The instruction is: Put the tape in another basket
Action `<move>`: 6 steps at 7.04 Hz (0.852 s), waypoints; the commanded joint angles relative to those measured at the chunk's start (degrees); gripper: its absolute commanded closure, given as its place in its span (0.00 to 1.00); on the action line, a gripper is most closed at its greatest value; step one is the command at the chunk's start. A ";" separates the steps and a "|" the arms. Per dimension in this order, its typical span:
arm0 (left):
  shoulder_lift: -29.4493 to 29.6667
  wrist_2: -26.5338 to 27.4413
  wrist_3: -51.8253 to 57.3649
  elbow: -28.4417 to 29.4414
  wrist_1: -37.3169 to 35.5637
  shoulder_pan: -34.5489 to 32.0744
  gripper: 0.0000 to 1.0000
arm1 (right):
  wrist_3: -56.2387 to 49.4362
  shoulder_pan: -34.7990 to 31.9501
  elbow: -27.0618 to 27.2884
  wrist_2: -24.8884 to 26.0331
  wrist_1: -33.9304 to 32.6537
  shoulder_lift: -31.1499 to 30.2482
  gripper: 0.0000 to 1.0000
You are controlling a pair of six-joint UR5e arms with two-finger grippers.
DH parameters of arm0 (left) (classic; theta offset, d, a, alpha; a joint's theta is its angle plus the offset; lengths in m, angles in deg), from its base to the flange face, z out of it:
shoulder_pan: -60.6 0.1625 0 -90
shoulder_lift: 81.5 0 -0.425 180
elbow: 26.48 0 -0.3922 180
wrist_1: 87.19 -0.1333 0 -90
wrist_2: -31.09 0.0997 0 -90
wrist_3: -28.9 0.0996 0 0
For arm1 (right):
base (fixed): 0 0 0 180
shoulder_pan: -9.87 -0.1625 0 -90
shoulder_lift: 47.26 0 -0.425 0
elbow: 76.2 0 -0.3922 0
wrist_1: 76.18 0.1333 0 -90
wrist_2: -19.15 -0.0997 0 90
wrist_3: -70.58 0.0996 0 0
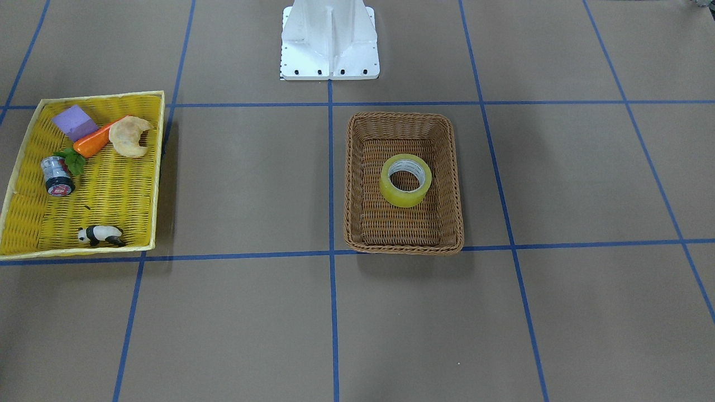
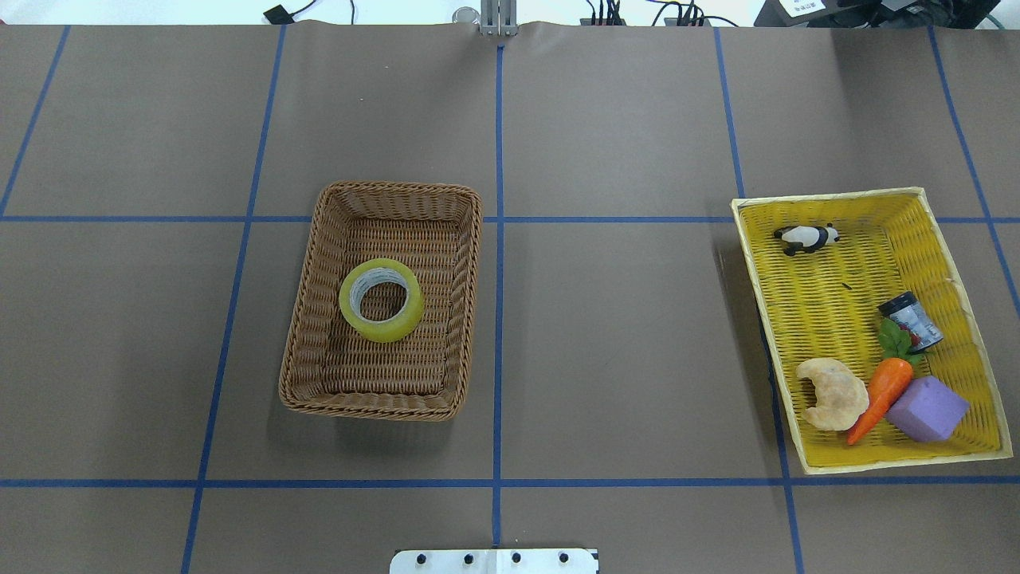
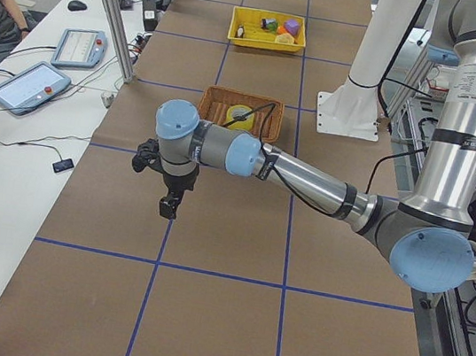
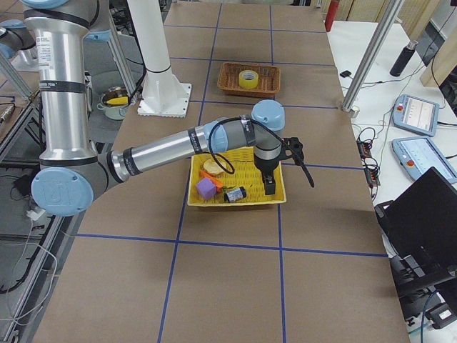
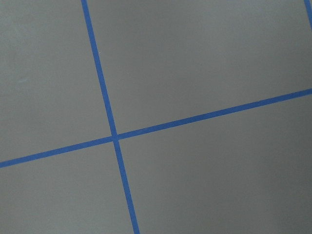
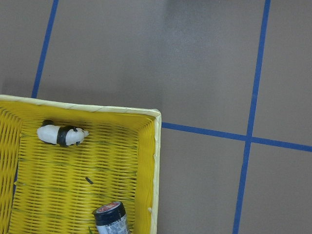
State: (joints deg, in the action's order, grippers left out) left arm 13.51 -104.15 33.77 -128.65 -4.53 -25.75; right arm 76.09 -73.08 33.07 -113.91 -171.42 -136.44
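Note:
The yellow tape roll lies flat in the middle of the brown wicker basket, left of the table's centre line. Both also show in the front view: the tape and the basket. My left gripper shows only in the left side view, hanging over bare table well apart from the basket. My right gripper shows only in the right side view, above the yellow tray's outer edge. I cannot tell whether either is open or shut.
A shallow yellow woven tray at the right holds a panda figure, a small can, a carrot, a croissant and a purple block. The white robot base stands at the bottom edge of the top view.

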 commanded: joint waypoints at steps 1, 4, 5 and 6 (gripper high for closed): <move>-0.88 0.07 -0.12 0.47 2.05 0.04 0.02 | -0.24 -0.20 -0.19 -0.61 -0.04 -0.03 0.00; -0.88 0.07 -0.39 0.21 3.03 0.04 0.02 | -0.16 -0.29 0.16 -0.88 -0.04 0.05 0.00; -0.62 0.07 -0.38 0.65 3.12 -0.04 0.02 | -0.16 -0.29 0.25 -0.96 0.05 -0.29 0.00; -0.62 0.07 -0.65 0.30 3.12 -0.04 0.02 | -0.16 -0.29 0.25 -1.05 -0.04 -0.38 0.00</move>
State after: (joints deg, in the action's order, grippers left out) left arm 12.81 -104.08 33.31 -128.24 -1.45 -25.76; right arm 75.93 -73.36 33.26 -114.86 -171.41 -136.65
